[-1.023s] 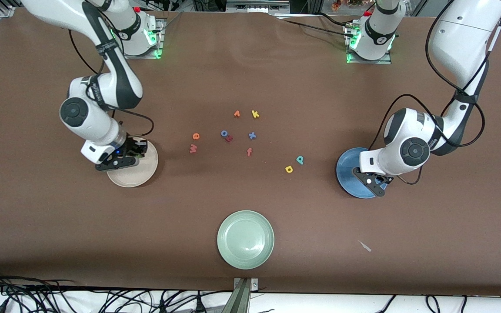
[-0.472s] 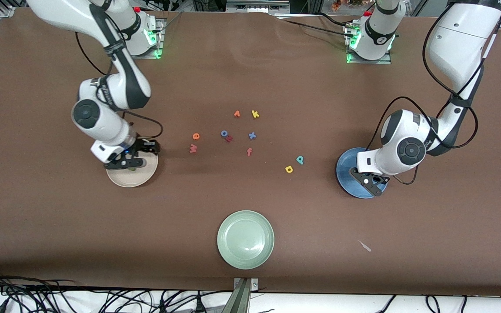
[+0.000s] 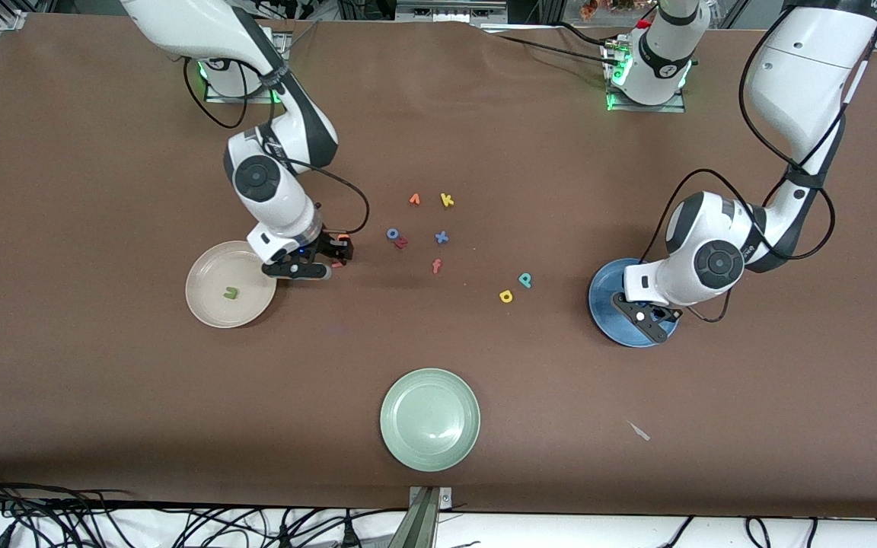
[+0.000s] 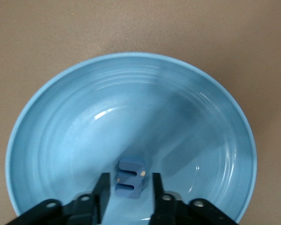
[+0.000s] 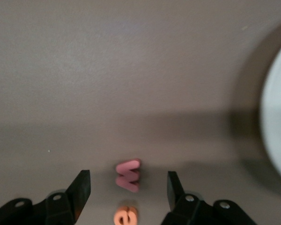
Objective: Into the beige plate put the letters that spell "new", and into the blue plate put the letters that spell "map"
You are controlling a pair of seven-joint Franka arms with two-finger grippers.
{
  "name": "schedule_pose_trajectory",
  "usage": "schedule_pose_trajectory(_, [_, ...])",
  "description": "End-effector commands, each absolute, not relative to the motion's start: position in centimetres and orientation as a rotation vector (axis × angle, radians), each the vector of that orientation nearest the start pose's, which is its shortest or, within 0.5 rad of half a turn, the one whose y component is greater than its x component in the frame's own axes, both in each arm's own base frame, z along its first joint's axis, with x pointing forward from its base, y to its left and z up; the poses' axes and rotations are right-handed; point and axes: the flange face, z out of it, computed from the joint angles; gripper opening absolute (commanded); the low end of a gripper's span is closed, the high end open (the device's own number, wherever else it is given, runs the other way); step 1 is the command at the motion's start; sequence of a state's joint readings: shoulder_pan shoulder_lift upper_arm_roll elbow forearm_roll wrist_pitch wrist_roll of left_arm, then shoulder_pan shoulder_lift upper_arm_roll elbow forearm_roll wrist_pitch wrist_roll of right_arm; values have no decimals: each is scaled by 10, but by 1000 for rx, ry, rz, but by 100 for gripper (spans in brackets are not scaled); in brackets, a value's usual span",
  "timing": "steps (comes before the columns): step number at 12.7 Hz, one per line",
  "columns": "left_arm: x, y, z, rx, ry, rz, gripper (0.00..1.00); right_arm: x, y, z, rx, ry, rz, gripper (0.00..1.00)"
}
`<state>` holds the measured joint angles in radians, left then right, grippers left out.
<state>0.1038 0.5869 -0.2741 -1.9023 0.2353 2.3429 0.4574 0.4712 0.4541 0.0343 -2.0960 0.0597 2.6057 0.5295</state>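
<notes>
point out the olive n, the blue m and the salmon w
olive n (image 3: 231, 293): front view, its middle, in the beige plate
blue m (image 4: 130, 177): left wrist view, top face
salmon w (image 5: 128, 175): right wrist view, centre

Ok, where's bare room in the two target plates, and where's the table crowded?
Beige plate: bare around the n. Blue plate: bare around the m under the open left tool. Crowded: the loose letters mid-table, where the open right tool hangs over w and e.
</notes>
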Motion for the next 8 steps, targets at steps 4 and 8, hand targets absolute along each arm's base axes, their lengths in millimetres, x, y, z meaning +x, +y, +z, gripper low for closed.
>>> schedule_pose_trajectory(4, [620,-122,233,-3000,1008,100,100,519,285,183,-3069,147,-56,69])
schedule_pose_trajectory(8, [602,-194,239,-3164,536,121,100,512,289,177,-3072,131,-33,40])
